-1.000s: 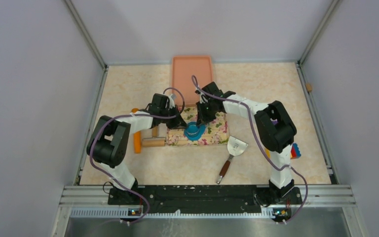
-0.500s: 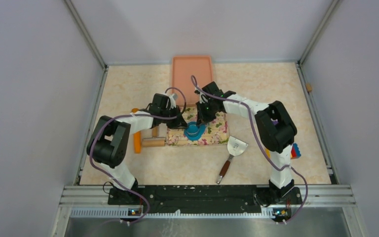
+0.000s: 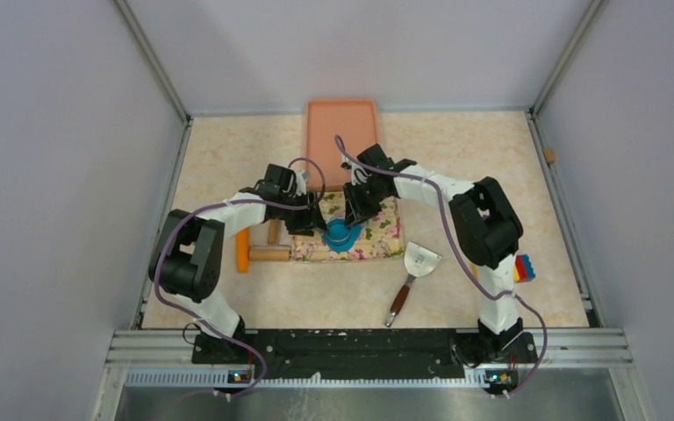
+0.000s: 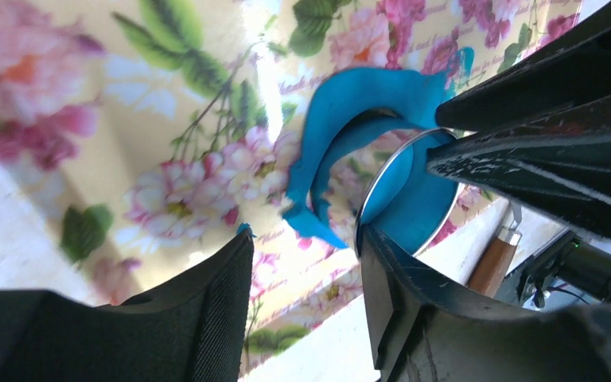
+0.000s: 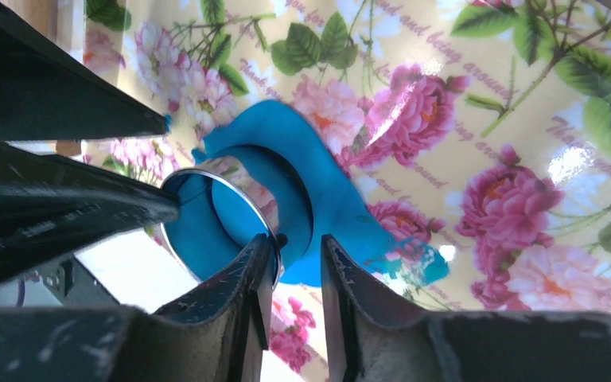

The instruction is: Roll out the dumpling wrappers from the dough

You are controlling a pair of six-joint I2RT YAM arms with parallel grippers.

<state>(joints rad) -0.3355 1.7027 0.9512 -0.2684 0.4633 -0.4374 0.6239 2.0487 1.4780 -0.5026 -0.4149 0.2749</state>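
Releasing step: letting go of ring cutter [image 5: 221, 223] in the dough [image 5: 318, 183], judged mid-cut, wrapper disc [image 4: 414, 211] inside ring.
Right gripper [image 5: 294, 263]: narrow, opening beside ring rim.
Left gripper [image 4: 306, 263]: wide apart, straddling dough scrap edge; holding nothing.
Next: likely pinning scrap while freeing ring.
Beyond claws: floral mat [image 3: 377, 237], rolling pin [image 3: 259, 254], scraper [image 3: 412, 272], far tray [image 3: 340, 132].
Obstruction: opposing fingers crowding the ring.

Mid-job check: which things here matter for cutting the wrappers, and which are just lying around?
In use:
blue dough
metal ring cutter, blue disc inside
floral mat
right end effector
left end effector

Lying about:
rolling pin
spatula
orange tray
toy brick
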